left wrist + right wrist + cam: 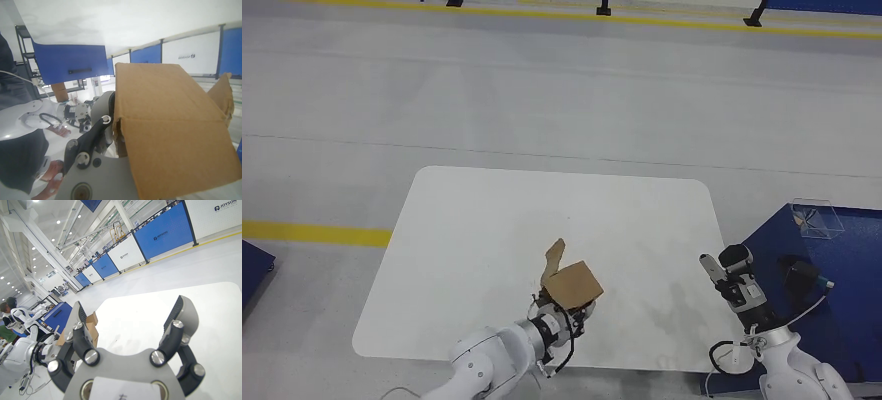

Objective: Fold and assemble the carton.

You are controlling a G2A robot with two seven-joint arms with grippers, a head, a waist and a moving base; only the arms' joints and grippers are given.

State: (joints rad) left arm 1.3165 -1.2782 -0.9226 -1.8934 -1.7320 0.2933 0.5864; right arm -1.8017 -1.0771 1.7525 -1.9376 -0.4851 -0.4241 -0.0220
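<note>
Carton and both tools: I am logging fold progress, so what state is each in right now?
Carton, partly folded, not closed, with one flap sticking up open.
Left tool, shut on the carton's edge, holding it.
Right tool, open and empty, over the table, apart from the carton.

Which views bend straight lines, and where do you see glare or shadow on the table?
Right wrist view: the row of barriers curves, and the ceiling lamps glare as bright spots. Left wrist view: the lines bend too, and the carton, near the lens, hides much. Top view: even light, lines nearly straight, hardly any shadow on the table.
</note>
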